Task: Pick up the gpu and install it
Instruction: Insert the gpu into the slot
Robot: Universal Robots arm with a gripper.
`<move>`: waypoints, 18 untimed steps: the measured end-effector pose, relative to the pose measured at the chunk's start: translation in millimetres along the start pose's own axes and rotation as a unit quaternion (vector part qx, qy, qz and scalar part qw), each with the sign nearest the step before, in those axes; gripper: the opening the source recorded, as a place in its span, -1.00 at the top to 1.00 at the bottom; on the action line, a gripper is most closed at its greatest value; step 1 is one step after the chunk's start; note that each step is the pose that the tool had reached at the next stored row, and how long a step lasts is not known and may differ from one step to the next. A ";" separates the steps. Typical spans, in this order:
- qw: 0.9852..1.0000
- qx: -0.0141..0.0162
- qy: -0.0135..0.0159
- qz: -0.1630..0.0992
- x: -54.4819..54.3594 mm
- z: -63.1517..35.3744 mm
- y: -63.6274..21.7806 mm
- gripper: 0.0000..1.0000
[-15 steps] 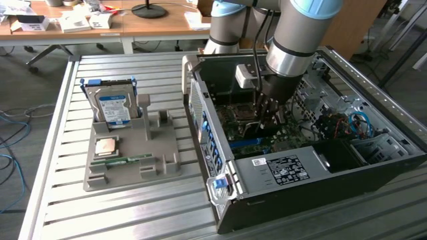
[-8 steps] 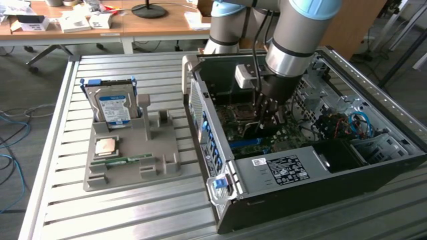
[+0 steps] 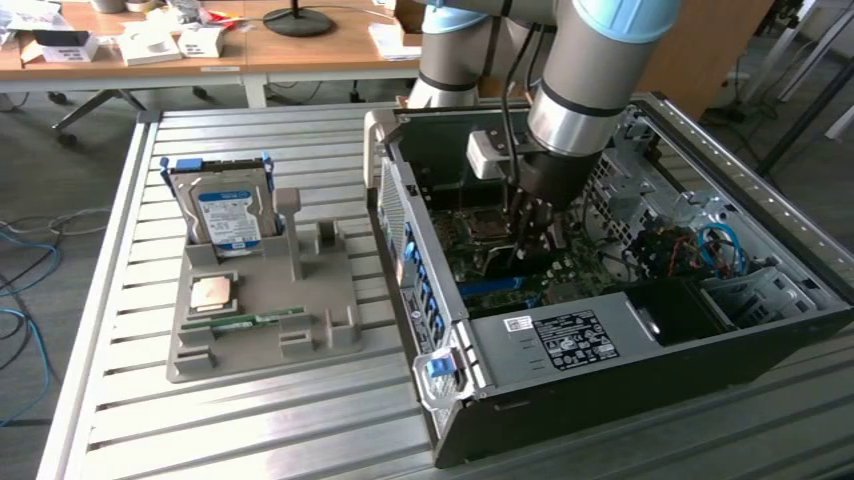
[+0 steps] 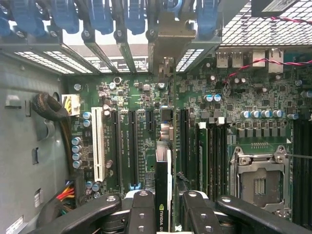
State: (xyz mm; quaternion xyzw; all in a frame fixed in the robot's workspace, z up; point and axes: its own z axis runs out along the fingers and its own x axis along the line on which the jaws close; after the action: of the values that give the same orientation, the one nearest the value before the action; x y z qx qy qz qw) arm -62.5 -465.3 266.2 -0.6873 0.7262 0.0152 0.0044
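At the exterior view's left, a grey tray [image 3: 254, 345] sits on the slatted table [image 3: 107, 300]. It holds a hard drive [image 3: 224, 215] standing upright at its far end, a square chip [image 3: 214, 293] lying flat nearer, and a slim memory stick [image 3: 247, 322] lying just in front of the chip.

To the right stands the open case [image 3: 641, 395], just beside the tray, its side panel off. The arm reaches down through that opening, and the gripper [image 3: 534, 225] hangs low over the motherboard [image 4: 253, 97]. Its fingers [image 4: 144, 209] are narrowed on the gpu [image 4: 163, 170], which stands edge-on between the black slots, its bracket against the case's rear wall. I cannot tell whether the gpu is seated.

Behind it lies the processor socket [image 4: 258, 180]. Further right in the case, blue cables [image 3: 721, 250] crowd the drive bays.
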 end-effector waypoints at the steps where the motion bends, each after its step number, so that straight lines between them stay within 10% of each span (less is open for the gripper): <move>1: 1.000 0.000 0.000 0.000 -0.2 0.1 0.1 0.47; 18: 1.000 0.000 0.000 0.000 -0.1 2.0 2.8 0.47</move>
State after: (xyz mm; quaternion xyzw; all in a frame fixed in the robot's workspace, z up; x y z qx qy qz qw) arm -65.2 -465.0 264.3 -0.6872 0.7263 0.0150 0.0041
